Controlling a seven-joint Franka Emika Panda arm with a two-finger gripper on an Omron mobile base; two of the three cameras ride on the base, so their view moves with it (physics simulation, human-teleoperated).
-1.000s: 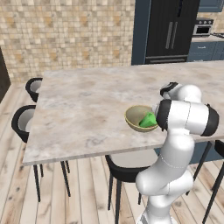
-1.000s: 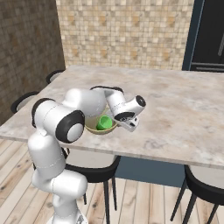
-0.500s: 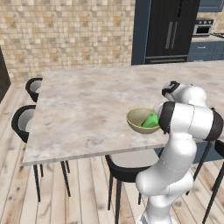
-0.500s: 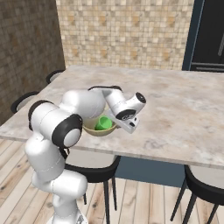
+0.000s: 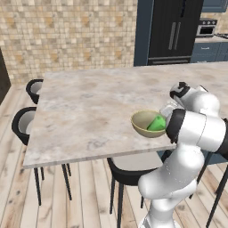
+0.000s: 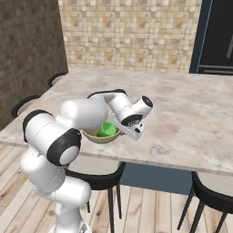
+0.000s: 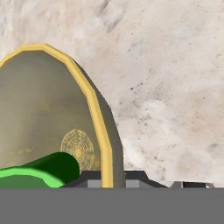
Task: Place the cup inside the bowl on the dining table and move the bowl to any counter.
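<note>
Stone top, beige-grey and marbled, covers the dining table [image 5: 89, 111], which stands on a solid blue-grey base; near its front edge is the bowl [image 5: 143, 124], wide, shallow, olive-tan, with a smooth yellowish rim and a faint ringed pattern at its bottom; inside it the cup [image 5: 156, 123], a plain bright green tumbler, lies tipped on its side; the gripper [image 7: 106, 177] is pinched on the bowl's rim, one dark finger either side of the yellow edge; dark rounded chairs [image 5: 24, 124] stand beside the table; a tan mosaic-tiled wall [image 5: 71, 31] rises behind.
</note>
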